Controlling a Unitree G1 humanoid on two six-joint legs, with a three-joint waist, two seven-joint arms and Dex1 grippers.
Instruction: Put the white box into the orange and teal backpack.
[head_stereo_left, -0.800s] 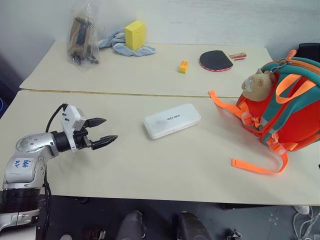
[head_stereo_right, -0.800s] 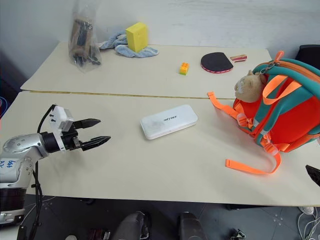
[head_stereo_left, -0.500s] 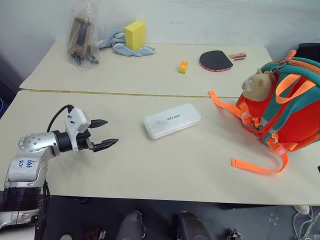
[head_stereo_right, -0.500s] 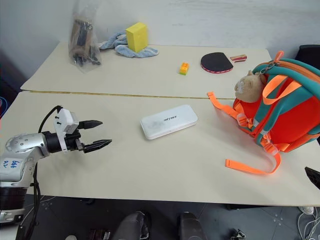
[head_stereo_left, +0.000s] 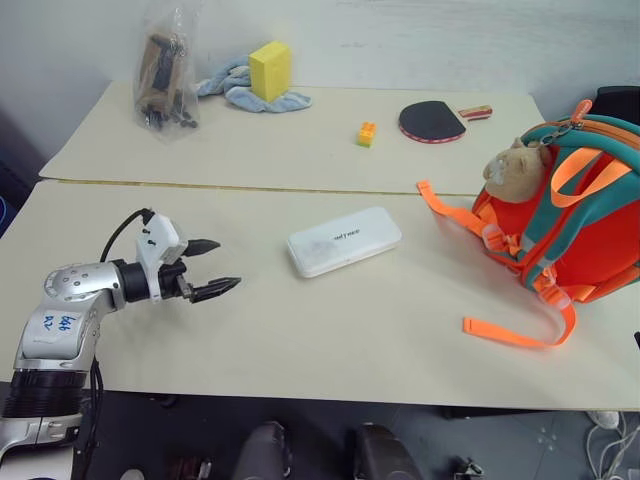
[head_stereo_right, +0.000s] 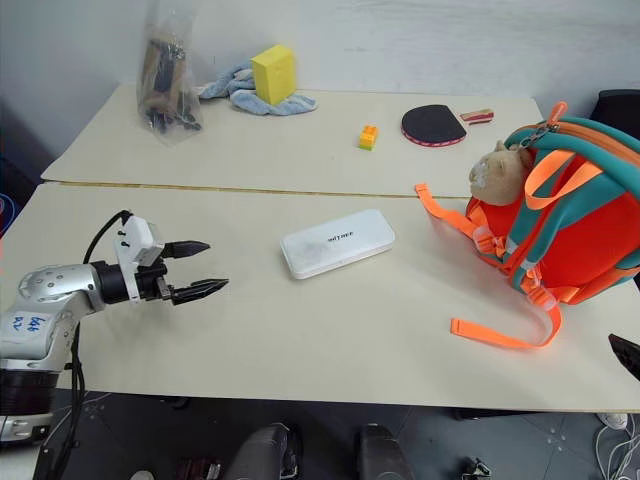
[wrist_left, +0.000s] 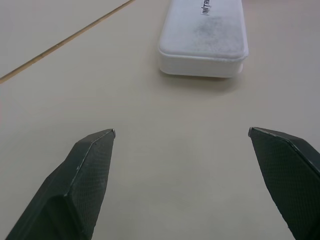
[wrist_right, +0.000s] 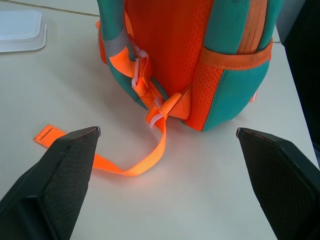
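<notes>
The white box (head_stereo_left: 344, 241) lies flat near the middle of the near table, also seen ahead of the left fingers as the white box (wrist_left: 204, 37). My left gripper (head_stereo_left: 212, 268) hovers open to the left of it, a hand's width away, nothing between its fingers. The orange and teal backpack (head_stereo_left: 575, 215) stands at the table's right edge with a tan plush toy (head_stereo_left: 512, 168) on it and orange straps (head_stereo_left: 515, 333) trailing on the table. My right gripper (wrist_right: 167, 132) is open, empty, facing the backpack's lower end (wrist_right: 200, 60) from the near side.
On the far table sit a yellow sponge block (head_stereo_left: 270, 69) on a blue cloth (head_stereo_left: 240, 88), a clear bag with dark items (head_stereo_left: 166, 75), a small orange brick (head_stereo_left: 367, 133) and a table tennis paddle (head_stereo_left: 432, 121). A seam (head_stereo_left: 250, 187) joins the tables.
My left gripper has shifted very slightly right toward the white box, still open. The box and backpack have not moved.
</notes>
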